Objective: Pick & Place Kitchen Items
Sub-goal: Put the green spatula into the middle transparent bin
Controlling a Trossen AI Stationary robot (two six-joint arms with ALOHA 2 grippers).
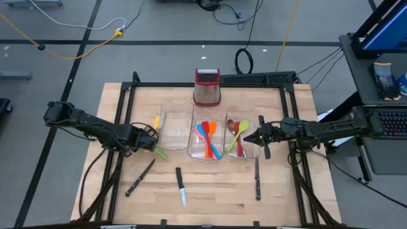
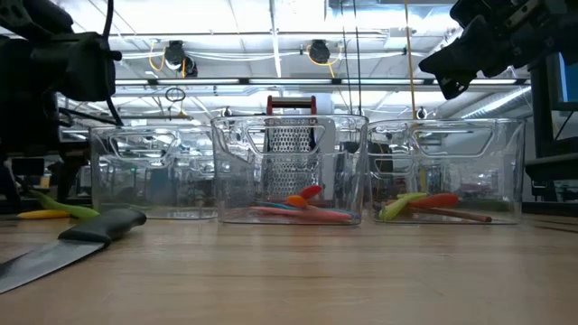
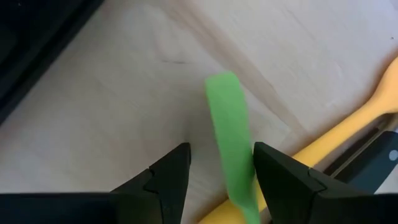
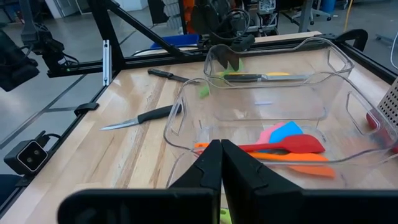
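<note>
I see three clear plastic bins [image 1: 170, 130] side by side across the middle of the wooden table [image 1: 121, 102]. A steel box grater with a red top [image 1: 206, 87] stands just behind the middle bin. What I take for coiled black cable [image 1: 243, 61] lies on the floor beyond the table.

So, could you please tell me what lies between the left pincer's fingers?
In the left wrist view, a green utensil lies between the open left pincer's fingers, over bare wood and a yellow utensil.
</note>
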